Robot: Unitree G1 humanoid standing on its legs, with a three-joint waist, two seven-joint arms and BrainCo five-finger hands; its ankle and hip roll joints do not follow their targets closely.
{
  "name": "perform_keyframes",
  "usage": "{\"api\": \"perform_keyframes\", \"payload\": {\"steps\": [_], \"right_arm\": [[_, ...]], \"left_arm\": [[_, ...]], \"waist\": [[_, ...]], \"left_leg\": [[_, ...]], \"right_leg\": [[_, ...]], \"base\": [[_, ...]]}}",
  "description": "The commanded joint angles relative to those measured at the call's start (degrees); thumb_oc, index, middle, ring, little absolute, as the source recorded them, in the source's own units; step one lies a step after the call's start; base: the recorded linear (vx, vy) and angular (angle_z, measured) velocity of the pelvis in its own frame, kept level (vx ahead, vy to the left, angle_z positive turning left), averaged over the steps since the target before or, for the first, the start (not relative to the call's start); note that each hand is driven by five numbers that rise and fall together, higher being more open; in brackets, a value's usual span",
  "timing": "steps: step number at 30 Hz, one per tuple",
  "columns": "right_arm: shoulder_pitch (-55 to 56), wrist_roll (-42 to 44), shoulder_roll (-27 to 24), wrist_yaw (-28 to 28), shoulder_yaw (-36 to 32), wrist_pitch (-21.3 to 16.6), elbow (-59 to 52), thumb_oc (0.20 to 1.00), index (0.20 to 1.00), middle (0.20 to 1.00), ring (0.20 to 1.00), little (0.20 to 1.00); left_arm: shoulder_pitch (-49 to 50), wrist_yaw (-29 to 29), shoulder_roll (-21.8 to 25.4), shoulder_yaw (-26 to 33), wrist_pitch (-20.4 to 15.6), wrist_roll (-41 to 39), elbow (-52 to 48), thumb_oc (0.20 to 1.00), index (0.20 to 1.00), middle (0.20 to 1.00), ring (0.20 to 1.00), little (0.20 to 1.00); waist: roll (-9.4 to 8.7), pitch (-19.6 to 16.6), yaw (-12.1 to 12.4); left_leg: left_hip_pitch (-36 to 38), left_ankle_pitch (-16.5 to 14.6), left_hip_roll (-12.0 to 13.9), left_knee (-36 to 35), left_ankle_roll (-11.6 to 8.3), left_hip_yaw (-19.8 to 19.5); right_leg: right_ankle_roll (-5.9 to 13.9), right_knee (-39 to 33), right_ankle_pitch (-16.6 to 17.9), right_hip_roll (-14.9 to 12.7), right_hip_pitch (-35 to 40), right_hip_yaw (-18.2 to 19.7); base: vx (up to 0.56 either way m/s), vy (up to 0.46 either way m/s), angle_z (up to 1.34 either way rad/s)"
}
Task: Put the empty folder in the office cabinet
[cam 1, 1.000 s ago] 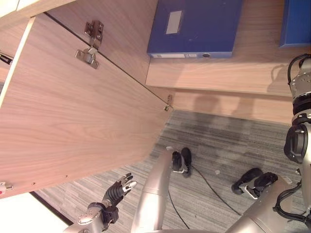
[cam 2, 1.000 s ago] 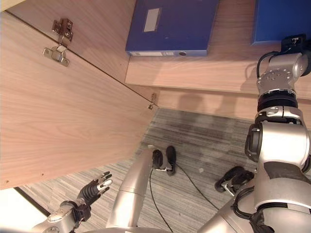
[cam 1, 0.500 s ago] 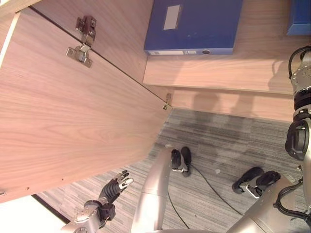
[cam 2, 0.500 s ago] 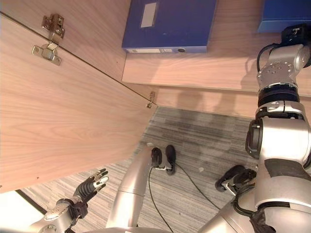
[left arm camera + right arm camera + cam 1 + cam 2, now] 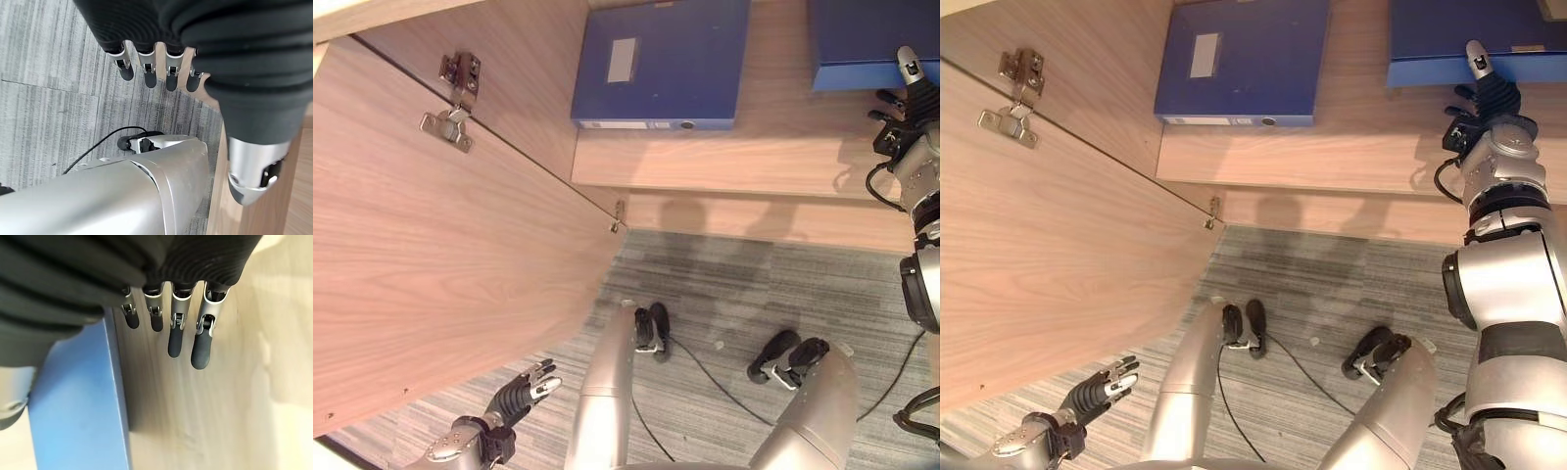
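Since a blue folder (image 5: 1474, 39) already lies on the cabinet shelf (image 5: 724, 152) at 1 o'clock, the job looks mostly done. The right hand (image 5: 1484, 93) sits beside it, fingers relaxed, grasping nothing; the left hand (image 5: 519, 397) hangs loose at 7 o'clock, with the door (image 5: 440, 255) left to close.

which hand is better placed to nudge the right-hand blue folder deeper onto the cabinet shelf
The right hand. It is raised at the shelf, its open fingers right beside the right-hand blue folder. The left hand hangs low over the carpet, beyond the open cabinet door, far from either folder.
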Motion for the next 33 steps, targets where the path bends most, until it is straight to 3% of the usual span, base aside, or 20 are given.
{"api": "perform_keyframes", "payload": {"steps": [1, 5, 10, 14, 24, 30, 33], "right_arm": [[2.4, -13.1, 0.0, 5.7, 7.7, 6.1, 4.0, 1.0, 1.0, 1.0, 1.0, 1.0], [2.5, -22.8, -1.7, 8.4, 13.1, 6.0, 3.9, 1.0, 1.0, 1.0, 1.0, 1.0], [4.3, -28.8, -3.9, 11.6, 16.0, 6.0, 2.1, 1.0, 1.0, 1.0, 1.0, 1.0], [5.5, -41.0, -5.2, 16.9, 23.8, 6.3, -2.5, 1.0, 1.0, 1.0, 1.0, 1.0], [9.1, -34.5, -5.8, 22.4, 22.0, 7.8, -8.4, 1.0, 1.0, 1.0, 1.0, 1.0], [9.6, -43.3, -4.2, 26.2, 26.3, 8.6, -8.1, 1.0, 1.0, 1.0, 1.0, 1.0], [9.9, -50.7, -3.7, 28.4, 30.5, 8.5, -13.8, 1.0, 1.0, 1.0, 1.0, 1.0]], "left_arm": [[3.4, -2.0, 1.2, 4.6, 0.4, 0.4, -1.4, 1.0, 1.0, 1.0, 1.0, 1.0], [4.1, -3.2, 0.6, 5.6, 0.5, 1.9, -1.7, 1.0, 1.0, 1.0, 1.0, 1.0], [5.2, -4.1, -0.2, 7.7, 0.4, 3.5, -2.5, 1.0, 1.0, 1.0, 1.0, 1.0], [6.2, -4.6, -1.9, 10.9, 0.4, 5.9, -3.8, 1.0, 1.0, 1.0, 1.0, 1.0], [4.2, -6.1, -3.7, 11.2, 0.5, 6.7, -3.5, 1.0, 1.0, 1.0, 1.0, 1.0], [3.7, -5.7, -4.9, 12.1, 0.8, 8.4, -4.2, 1.0, 1.0, 1.0, 1.0, 1.0], [3.4, -5.1, -6.5, 13.9, 1.0, 10.1, -5.4, 1.0, 1.0, 1.0, 1.0, 1.0]], "waist": [[1.03, 2.8, 2.2], [0.97, 2.7, 2.0], [0.92, 2.7, 2.2], [0.41, 2.8, 2.2], [0.33, 3.6, 1.9], [0.0, 4.0, 2.0], [-0.56, 4.3, 1.9]], "left_leg": [[1.2, 0.2, 1.5, -5.9, -2.05, -0.3], [0.9, 0.4, 1.6, -6.1, -2.14, -0.4], [0.7, 0.5, 1.7, -5.9, -2.15, -0.7], [0.6, 0.8, 1.8, -6.2, -2.4, -0.9], [0.0, 1.2, 2.2, -6.3, -2.68, -1.1], [-0.1, 1.5, 2.4, -6.8, -2.71, -1.1], [0.0, 1.6, 2.4, -7.2, -2.91, -1.2]], "right_leg": [[1.71, -6.0, -0.8, -0.2, 4.0, 0.6], [1.74, -6.2, -0.6, -0.3, 3.9, 0.2], [1.84, -6.2, -0.6, -0.4, 3.8, 0.3], [1.92, -6.6, -0.3, -0.5, 3.7, -0.1], [2.12, -7.0, 0.3, -0.5, 3.0, 0.0], [2.19, -8.0, 0.9, -0.2, 3.2, -0.3], [2.39, -8.6, 1.2, 0.1, 3.2, -0.4]], "base": [[0.0, 0.0, 0.0], [0.0, 0.0, 0.0], [0.0, 0.0, 0.0], [0.0, 0.0, 0.0], [-0.01, 0.001, -0.04], [0.0, 0.0, 0.0], [0.0, 0.0, 0.0]]}}
